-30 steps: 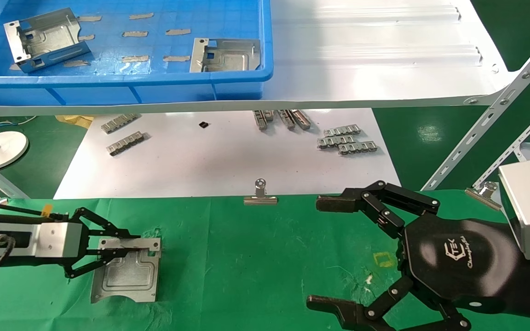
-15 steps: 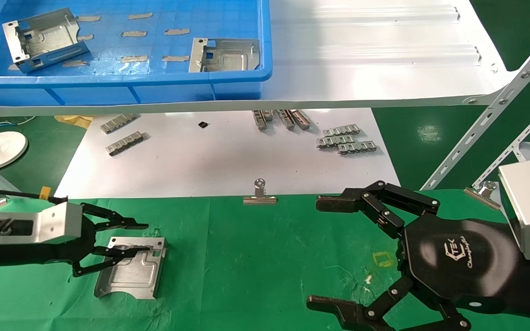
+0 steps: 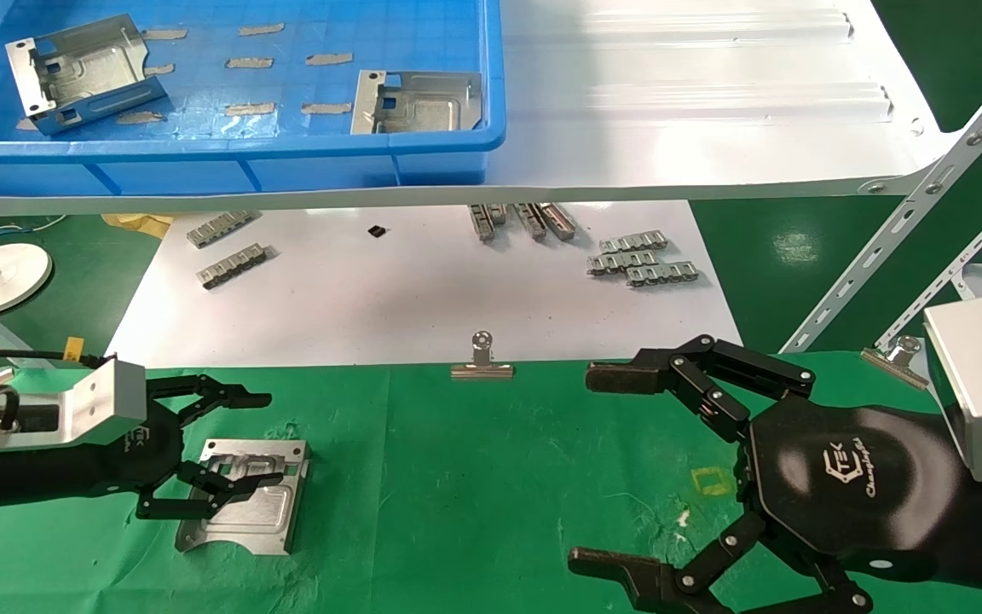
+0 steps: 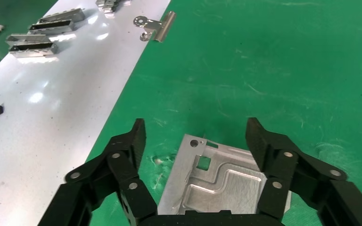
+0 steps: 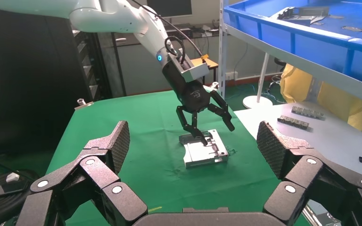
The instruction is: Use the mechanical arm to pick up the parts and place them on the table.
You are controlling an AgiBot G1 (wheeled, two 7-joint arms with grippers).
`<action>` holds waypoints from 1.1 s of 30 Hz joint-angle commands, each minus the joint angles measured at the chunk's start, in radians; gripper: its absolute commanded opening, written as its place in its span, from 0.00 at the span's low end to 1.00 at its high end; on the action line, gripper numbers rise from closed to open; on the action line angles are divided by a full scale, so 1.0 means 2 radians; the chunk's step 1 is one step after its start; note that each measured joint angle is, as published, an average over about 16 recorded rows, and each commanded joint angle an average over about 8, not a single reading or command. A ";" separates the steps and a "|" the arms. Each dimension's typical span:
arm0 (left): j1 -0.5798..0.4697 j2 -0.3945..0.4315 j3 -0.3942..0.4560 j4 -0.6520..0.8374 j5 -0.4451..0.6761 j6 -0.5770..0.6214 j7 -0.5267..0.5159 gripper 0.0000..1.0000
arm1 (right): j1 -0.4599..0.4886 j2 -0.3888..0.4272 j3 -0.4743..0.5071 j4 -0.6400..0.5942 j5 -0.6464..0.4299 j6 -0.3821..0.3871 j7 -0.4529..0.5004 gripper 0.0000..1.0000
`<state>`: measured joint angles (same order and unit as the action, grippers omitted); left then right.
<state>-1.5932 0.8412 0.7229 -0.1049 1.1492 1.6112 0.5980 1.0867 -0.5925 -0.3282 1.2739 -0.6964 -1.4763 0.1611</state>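
The left gripper (image 3: 231,448) is spread wide just above one part (image 3: 244,496), which lies flat on the table (image 3: 474,477); nothing is pinched. The release step is judged finished. Two more parts (image 3: 418,102) are seen in the blue bin (image 3: 286,149), at 12 o'clock. Next, a lift and a reach there are called for. The right gripper (image 3: 606,469) is parked open at 3 o'clock.

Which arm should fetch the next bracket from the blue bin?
Left, probably. The left gripper is open above the bracket on the green table, below the bin's nearest bracket. The right gripper idles open, farther right.
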 commanded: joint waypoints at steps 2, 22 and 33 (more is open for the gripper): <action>-0.002 0.000 0.002 0.000 0.004 -0.001 0.004 1.00 | 0.000 0.000 0.000 0.000 0.000 0.000 0.000 1.00; 0.071 -0.033 -0.061 -0.167 -0.056 -0.017 -0.107 1.00 | 0.000 0.000 0.000 0.000 0.000 0.000 0.000 1.00; 0.120 -0.054 -0.103 -0.276 -0.095 -0.028 -0.181 1.00 | 0.000 0.000 0.000 0.000 0.000 0.000 0.000 1.00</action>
<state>-1.3539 0.7336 0.5180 -0.6563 0.9591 1.5560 0.2367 1.0872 -0.5923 -0.3290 1.2733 -0.6960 -1.4763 0.1606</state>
